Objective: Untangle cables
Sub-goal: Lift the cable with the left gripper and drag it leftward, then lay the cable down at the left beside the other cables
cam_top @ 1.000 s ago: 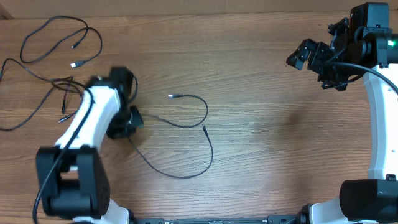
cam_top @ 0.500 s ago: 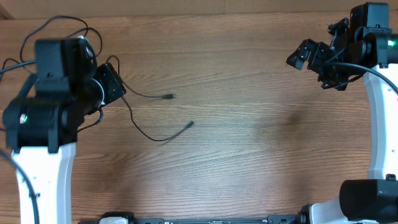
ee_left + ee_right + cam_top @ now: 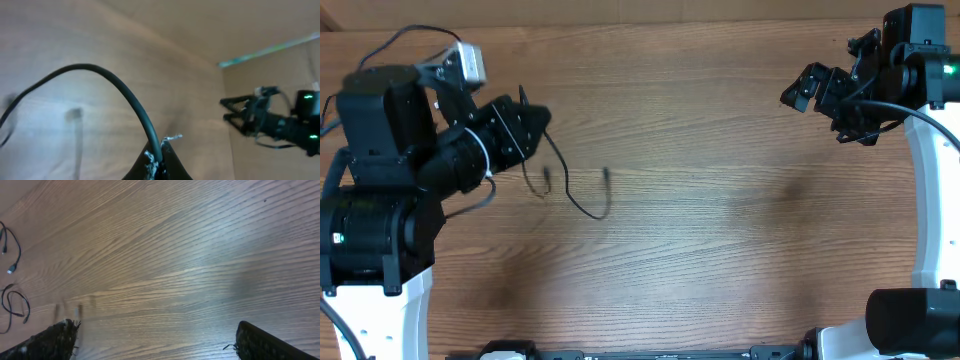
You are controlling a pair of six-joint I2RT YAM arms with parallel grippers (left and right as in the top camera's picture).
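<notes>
Thin black cable [image 3: 90, 66], plug ends dangling, clamped in the closed left gripper [image 3: 159, 166], apparently clear of the wood-grain table [image 3: 720, 250]. The other cords [image 3: 10, 271] lie far left. Idle right gripper [image 3: 817, 97] spread wide, empty. Risk: cord slips the pinch, or swinging ends re-snag the pile.

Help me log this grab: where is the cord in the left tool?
Overhead view, left side: the cord trails from the shut left tool, its loose ends curling just right of it.
</notes>
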